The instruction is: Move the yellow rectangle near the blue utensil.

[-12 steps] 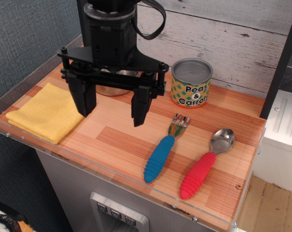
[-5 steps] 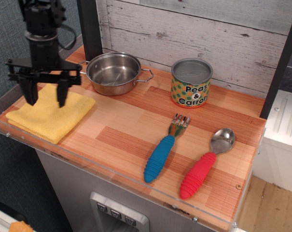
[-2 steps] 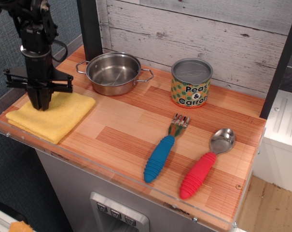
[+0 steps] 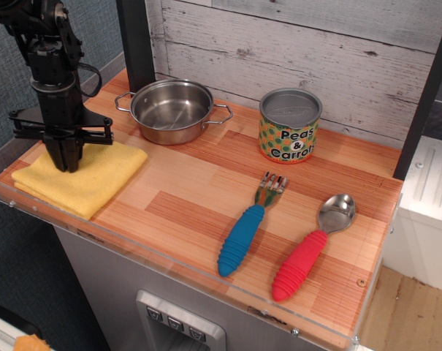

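At the far left of the wooden worktop (image 4: 191,197) lies the yellow rectangle (image 4: 85,179), a soft folded cloth with thick layered edges, roughly square. A black claw (image 4: 69,164) stands straight down on its upper left part, fingers drawn together and pinching a bit of the fabric, probably because a limp cloth is easiest to drag or lift from a pinched fold.

Just right of the cloth, toward the back, sits a shallow, shiny steel pot (image 4: 172,110) with two small loop handles, empty. Further right stands a round tin (image 4: 289,125) printed with green and orange dots and the words "Peas & Carrots", its grey metal top facing up.

In front of the tin, toward the near edge, lies the blue utensil (image 4: 245,230), a fork with a chunky ribbed blue handle and short metal tines pointing toward the back wall. It is well apart from the cloth, with bare worktop between them. Beside it on the right lies a spoon (image 4: 312,248) with a similar ribbed red handle and a polished bowl.
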